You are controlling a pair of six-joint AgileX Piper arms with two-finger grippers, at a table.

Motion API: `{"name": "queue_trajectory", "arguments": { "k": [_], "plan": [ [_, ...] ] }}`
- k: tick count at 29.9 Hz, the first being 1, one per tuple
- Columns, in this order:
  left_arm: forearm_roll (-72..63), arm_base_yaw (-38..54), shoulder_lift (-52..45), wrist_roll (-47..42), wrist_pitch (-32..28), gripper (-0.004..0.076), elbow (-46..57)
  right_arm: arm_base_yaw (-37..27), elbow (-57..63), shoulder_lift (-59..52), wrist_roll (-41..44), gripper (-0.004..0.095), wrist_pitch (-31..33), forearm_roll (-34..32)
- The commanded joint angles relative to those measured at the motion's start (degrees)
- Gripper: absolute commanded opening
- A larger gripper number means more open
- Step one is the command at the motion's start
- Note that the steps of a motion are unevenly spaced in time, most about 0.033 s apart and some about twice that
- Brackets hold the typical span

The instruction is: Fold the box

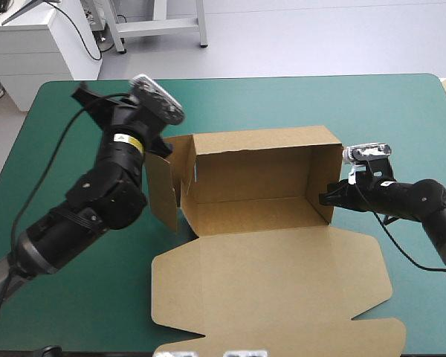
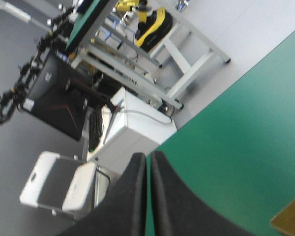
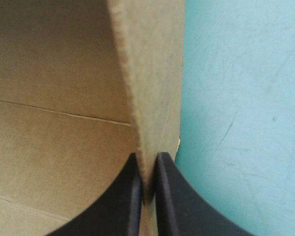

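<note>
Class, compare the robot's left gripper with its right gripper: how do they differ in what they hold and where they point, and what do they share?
The right gripper clamps the right wall of the box; the left gripper holds nothing. The right gripper points along that wall into the box; the left gripper points across bare teal-green cover toward its edge. Both have black fingers drawn together.

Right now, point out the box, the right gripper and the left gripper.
box [image 1: 267,275]: high view, flat lid panel.
right gripper [image 3: 147,161]: right wrist view, between fingertips pinching a wall.
left gripper [image 2: 148,155]: left wrist view, between shut fingertips.
</note>
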Motion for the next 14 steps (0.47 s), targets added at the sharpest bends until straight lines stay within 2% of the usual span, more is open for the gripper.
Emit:
{"name": "queue_trajectory", "arguments": {
  "k": [1, 4, 8, 10, 14],
  "plan": [
    [-3.10, 6.49, -4.05, 0.13, -1.67, 0.0008, -1.88, 0.27, -6.06, -1.58, 7.49, 0.0002, 7.41, -1.79],
    [-9.82, 12.81, -5.43, 1.10, -2.97, 0.0008, -1.88, 0.27, -10.55, -0.33, 12.49, 0.0001, 10.58, -5.18],
    [-19.78, 20.03, -5.67, 6.56, -2.92, 0.0008, -1.88, 0.27, -15.54, 3.96, 17.51, 0.0001, 17.64, -10.53],
    [-24.22, 22.83, -5.67, 9.03, -2.64, 0.0008, -1.88, 0.27, -16.96, 6.59, 17.50, 0.0001, 20.34, -10.69],
    [-28.12, 27.19, -5.67, 9.52, -2.33, 0.0008, -1.88, 0.27, -18.51, 10.52, 17.68, 0.0003, 20.58, -10.14]
  ]
}}
